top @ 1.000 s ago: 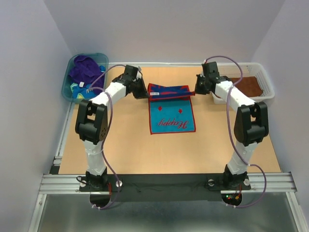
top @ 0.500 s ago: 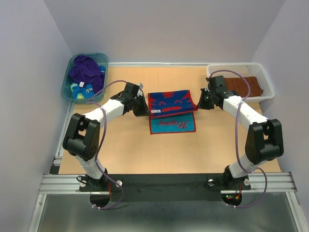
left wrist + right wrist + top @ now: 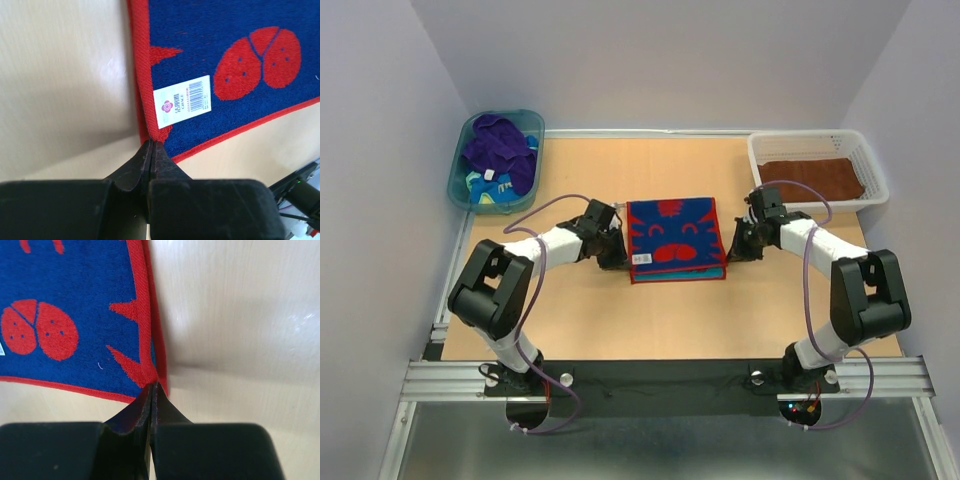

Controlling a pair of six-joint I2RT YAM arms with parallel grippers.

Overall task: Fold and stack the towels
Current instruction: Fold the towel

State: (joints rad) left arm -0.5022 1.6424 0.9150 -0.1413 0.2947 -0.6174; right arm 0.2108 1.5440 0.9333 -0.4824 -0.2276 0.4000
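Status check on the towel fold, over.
Left pincer and right pincer both shut on red-and-blue towel corners. Towel being folded over, not yet lying flat. Nothing in the way.

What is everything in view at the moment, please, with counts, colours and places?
red-and-blue towel: one, blue with red border and marks, being folded at the table's centre, teal layer showing at its near edge
purple towel: one, purple, in the tub
teal-and-yellow cloth: one, in the tub, partly under the purple towel
tub: one, teal, far left
brown towel: one, brown, flat in the basket
basket: one, white, far right
table: one, tan
left gripper: black, shut on the red-and-blue towel's near-left corner
right gripper: black, shut on its near-right corner
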